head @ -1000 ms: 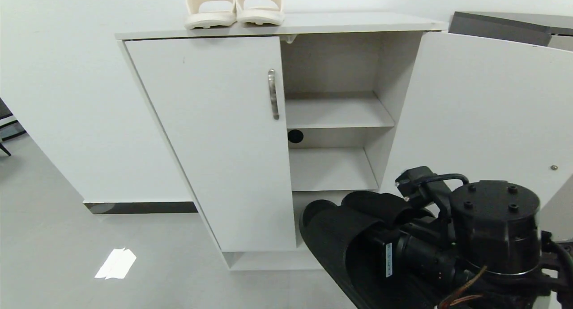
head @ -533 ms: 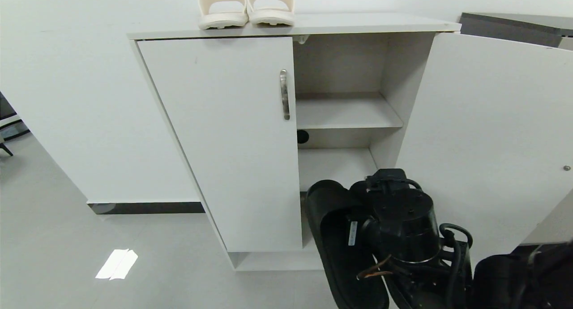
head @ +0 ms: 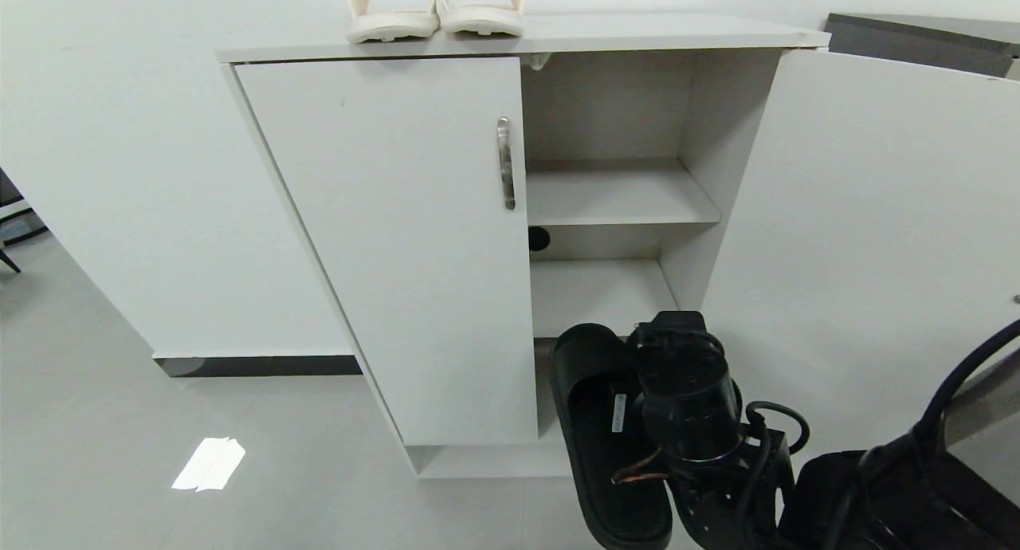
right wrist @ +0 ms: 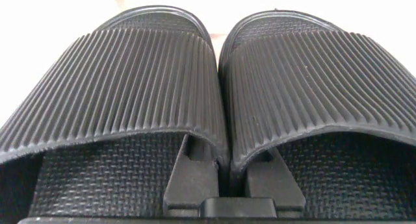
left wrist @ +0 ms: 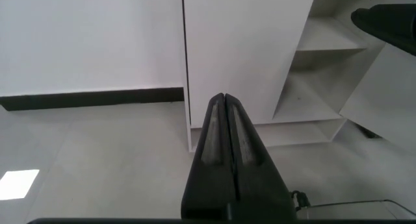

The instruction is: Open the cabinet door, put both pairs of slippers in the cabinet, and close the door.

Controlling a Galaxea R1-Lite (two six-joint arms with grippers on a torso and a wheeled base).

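Black slippers (head: 586,359) hang as a pr in the right gripper (right wrist: 224,169), side by side & touching, footbeds up. Its fingers (right wrist: 190,175) reach in under the straps, one per slipper, and are clamped on the two inner walls where the pr meets. Long axis runs away from the robot twd the cabinet (head: 677,30), toes pointing at the open right half, heels nearest the robot. Toes overlap the lower shelf's front edge in view; can't tell if they're past the front edge. Right door (head: 861,231) is wide open, left door (head: 382,239) closed w/ handle (head: 504,163) vertical. Cream slippers (head: 434,12) sit on the cabinet top above the left door, side by side, long axes front-to-back. Left gripper (left wrist: 224,130) is low, in front of the cabinet base, fingers pressed together, holding nothing.
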